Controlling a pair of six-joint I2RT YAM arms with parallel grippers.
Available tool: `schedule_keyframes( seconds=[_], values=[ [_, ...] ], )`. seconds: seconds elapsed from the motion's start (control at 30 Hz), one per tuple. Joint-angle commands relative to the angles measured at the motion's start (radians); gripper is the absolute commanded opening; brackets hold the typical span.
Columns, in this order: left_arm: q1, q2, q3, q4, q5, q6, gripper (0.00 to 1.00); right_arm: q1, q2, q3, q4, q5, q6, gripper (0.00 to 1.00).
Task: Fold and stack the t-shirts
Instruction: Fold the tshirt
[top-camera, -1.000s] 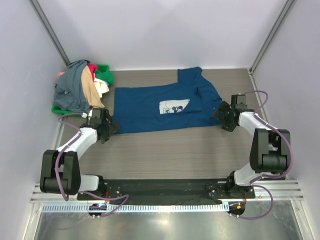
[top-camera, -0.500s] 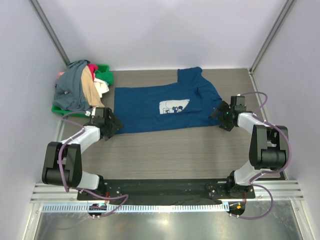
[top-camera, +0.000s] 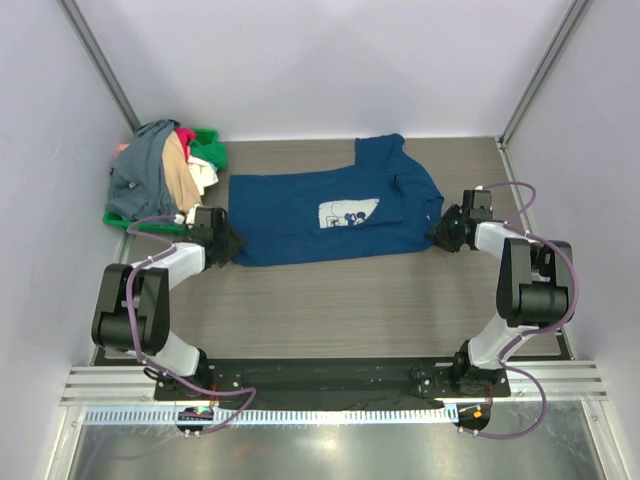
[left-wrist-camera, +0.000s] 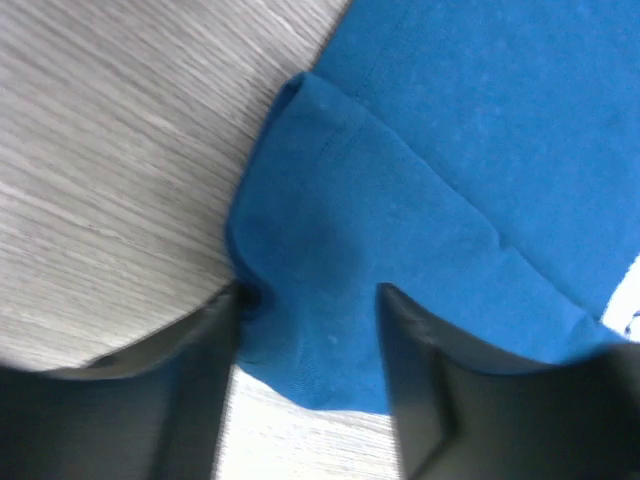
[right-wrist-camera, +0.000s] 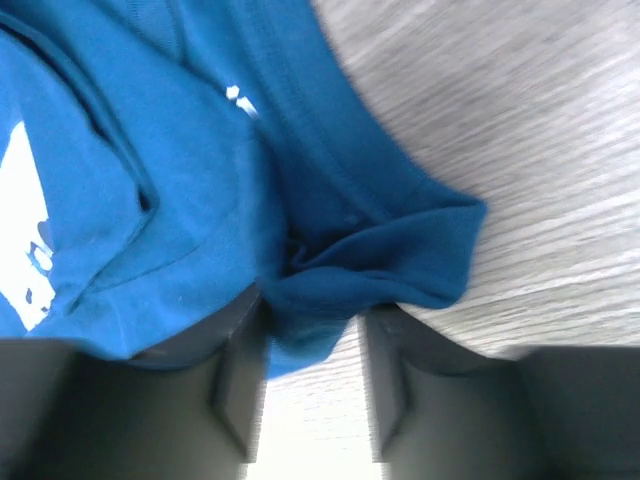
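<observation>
navy blue cloth t-shirt (top-camera: 300, 225), spread flat; left gripper (left-wrist-camera: 308, 300) straddles its hem corner, right gripper (right-wrist-camera: 312, 310) a bunched edge; whether clamped, cannot tell.

T-shirt (top-camera: 300, 215) on table (top-camera: 350, 300) between left gripper (top-camera: 226, 243) and right gripper (top-camera: 444, 233), shirt pile (top-camera: 160, 180) on tray (top-camera: 113, 219) rear-left

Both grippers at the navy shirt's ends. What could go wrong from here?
1. The left gripper straddles only the shirt's corner; it may slip out on lifting.
2. The right gripper has bunched, folded cloth between its fingers; it may catch one layer and pull the shirt crooked.
</observation>
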Motion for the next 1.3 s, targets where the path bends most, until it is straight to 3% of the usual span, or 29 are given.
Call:
schedule_keyframes(
  seconds=[0.0,0.03,0.07,0.13,0.17,0.27,0.77,1.27],
  values=[
    [-0.008,0.068,-0.012,-0.007,-0.012,-0.004,0.49,-0.001,0.035,0.006,-0.002,0.010,0.001,0.38],
    [-0.008,0.074,-0.012,-0.001,-0.018,-0.003,0.45,-0.001,0.042,0.005,0.001,0.007,0.001,0.33],
    [-0.007,0.080,-0.011,0.005,-0.023,-0.003,0.32,-0.001,0.048,0.003,0.009,0.005,0.001,0.25],
    [-0.008,0.100,-0.011,0.016,-0.027,0.000,0.21,-0.001,0.063,-0.001,0.018,-0.005,0.002,0.18],
    [-0.007,0.109,-0.009,0.023,-0.027,0.000,0.11,-0.001,0.069,-0.001,0.024,-0.008,0.002,0.10],
    [-0.008,0.124,-0.008,0.033,-0.034,0.003,0.00,-0.001,0.095,-0.006,0.040,-0.019,0.011,0.01],
    [-0.008,0.117,-0.011,0.037,-0.035,0.002,0.00,-0.001,0.112,-0.003,0.047,-0.022,0.019,0.01],
    [-0.010,-0.020,-0.069,-0.033,-0.054,-0.017,0.00,-0.003,0.019,-0.017,-0.048,0.036,0.016,0.01]
  ],
)
